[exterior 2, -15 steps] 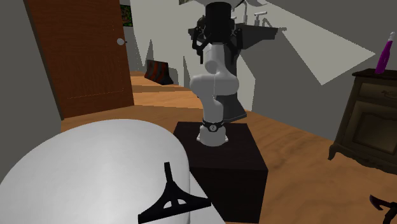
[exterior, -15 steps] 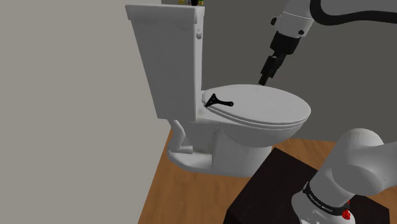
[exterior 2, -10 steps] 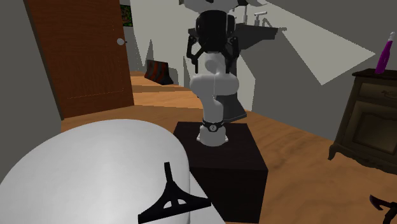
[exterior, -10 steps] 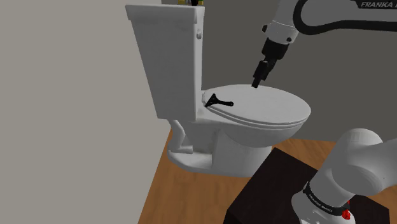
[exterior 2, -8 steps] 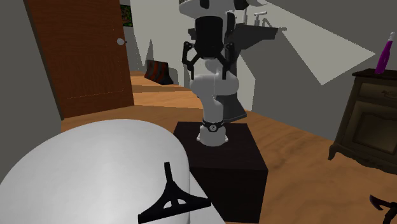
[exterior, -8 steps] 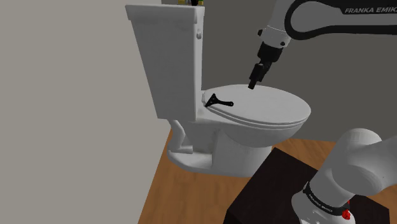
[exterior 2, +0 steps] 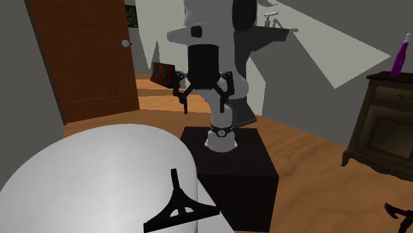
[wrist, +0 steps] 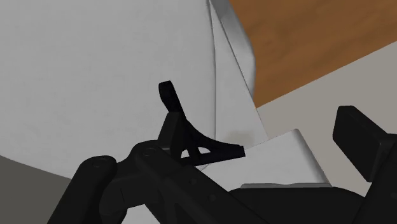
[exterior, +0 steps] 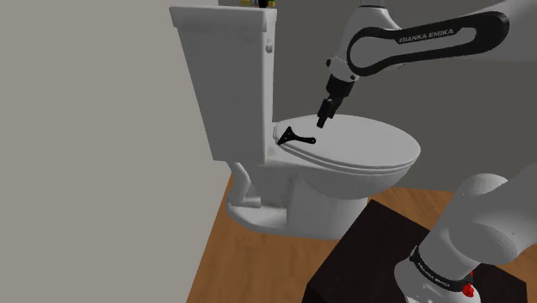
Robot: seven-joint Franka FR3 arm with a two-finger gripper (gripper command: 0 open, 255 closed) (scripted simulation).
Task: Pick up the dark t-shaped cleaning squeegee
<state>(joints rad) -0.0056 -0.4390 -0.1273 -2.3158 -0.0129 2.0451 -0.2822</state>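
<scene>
The dark T-shaped squeegee [exterior: 295,136] lies flat at the back of the closed white toilet lid [exterior: 366,146], close to the tank [exterior: 222,69]. My black gripper [exterior: 325,118] hovers just above the lid, slightly to the shoulder view's right of the squeegee and not touching it. From the second exterior view, the gripper [exterior 2: 203,101] points down with its fingers spread open and nothing between them, and the squeegee [exterior 2: 177,205] rests in the foreground on the lid [exterior 2: 92,172]. In the wrist view the squeegee [wrist: 186,132] lies ahead of the open gripper [wrist: 232,167], nearer one finger.
The toilet stands against a grey wall [exterior: 86,146] on a wooden floor [exterior: 258,267]. My black stand [exterior 2: 231,165] sits beside the bowl. A brown door [exterior 2: 86,53] and a dark cabinet [exterior 2: 384,126] with a purple bottle [exterior 2: 400,56] stand farther off.
The arm has swung down and toward the shoulder view's left, bringing the gripper from high above the lid to just beside the squeegee. The squeegee has not moved.
</scene>
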